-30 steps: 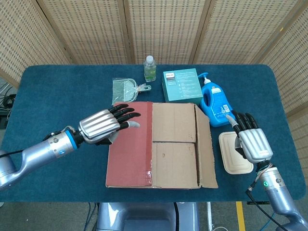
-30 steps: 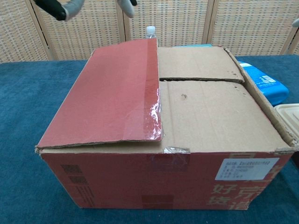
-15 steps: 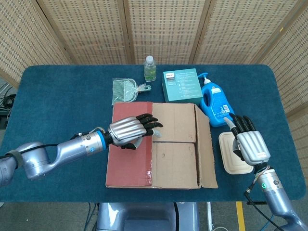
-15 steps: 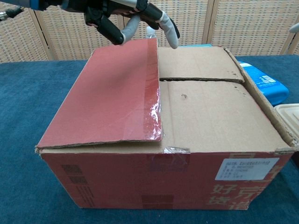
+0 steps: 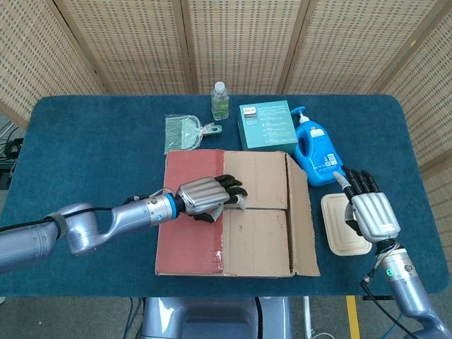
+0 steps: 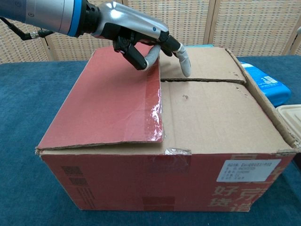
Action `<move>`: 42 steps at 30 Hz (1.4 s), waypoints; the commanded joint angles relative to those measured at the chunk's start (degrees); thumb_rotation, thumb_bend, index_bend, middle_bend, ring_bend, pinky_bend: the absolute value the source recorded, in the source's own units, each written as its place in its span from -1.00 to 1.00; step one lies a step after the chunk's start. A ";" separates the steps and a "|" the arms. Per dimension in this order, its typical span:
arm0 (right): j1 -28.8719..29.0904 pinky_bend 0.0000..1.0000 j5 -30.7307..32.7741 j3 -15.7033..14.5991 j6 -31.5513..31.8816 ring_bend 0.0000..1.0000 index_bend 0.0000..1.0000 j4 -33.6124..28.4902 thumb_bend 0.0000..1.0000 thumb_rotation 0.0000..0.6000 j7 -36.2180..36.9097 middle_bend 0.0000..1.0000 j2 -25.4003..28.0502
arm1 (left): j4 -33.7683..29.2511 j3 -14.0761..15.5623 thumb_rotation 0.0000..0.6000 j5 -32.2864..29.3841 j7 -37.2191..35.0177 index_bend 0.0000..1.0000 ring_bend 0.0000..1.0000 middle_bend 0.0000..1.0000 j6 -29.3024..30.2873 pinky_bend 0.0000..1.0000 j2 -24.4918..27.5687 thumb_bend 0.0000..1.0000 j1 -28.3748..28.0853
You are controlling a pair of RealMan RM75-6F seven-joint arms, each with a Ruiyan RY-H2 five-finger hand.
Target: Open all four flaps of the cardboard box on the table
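Note:
The cardboard box stands mid-table with its flaps down. Its red taped left flap lies flat over the top, and the right flap lies along the right side. Between them show the two inner flaps, far and near. My left hand rests on top of the box, fingers curled over the red flap's inner edge. In the chest view this left hand points one fingertip down at the seam between the inner flaps. My right hand hovers right of the box, fingers spread, holding nothing.
Behind the box stand a water bottle, a green dustpan, a teal carton and a blue detergent bottle. A white lidded container lies under my right hand. Wicker screens close off the back.
My left hand has moved right and down across the red flap until its fingers reach the flap's inner edge. The right hand has barely shifted. The flaps lie as before.

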 commanded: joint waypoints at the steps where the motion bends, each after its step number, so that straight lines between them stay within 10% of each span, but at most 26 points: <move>1: -0.19 -0.95 -0.10 -0.03 0.16 -1.00 -0.98 -0.04 0.94 1.00 0.05 -0.97 0.01 | 0.16 0.39 0.69 -0.17 0.19 -0.52 -1.00 -0.67 -0.08 -1.00 -0.13 1.00 -0.34; 20: -0.12 -0.95 -0.13 0.77 -0.38 -1.00 -0.98 1.13 0.94 1.00 1.62 -0.97 -0.62 | 0.12 1.60 0.60 -0.67 4.01 -0.13 -0.43 -0.02 6.63 -0.92 1.89 1.00 1.30; 42: -1.62 -0.95 -1.00 1.81 2.20 -1.00 -0.97 1.05 0.94 1.00 3.29 -0.97 0.85 | -5.71 1.50 0.60 -1.46 7.10 -0.10 -0.36 0.06 9.70 -0.84 10.99 1.00 3.00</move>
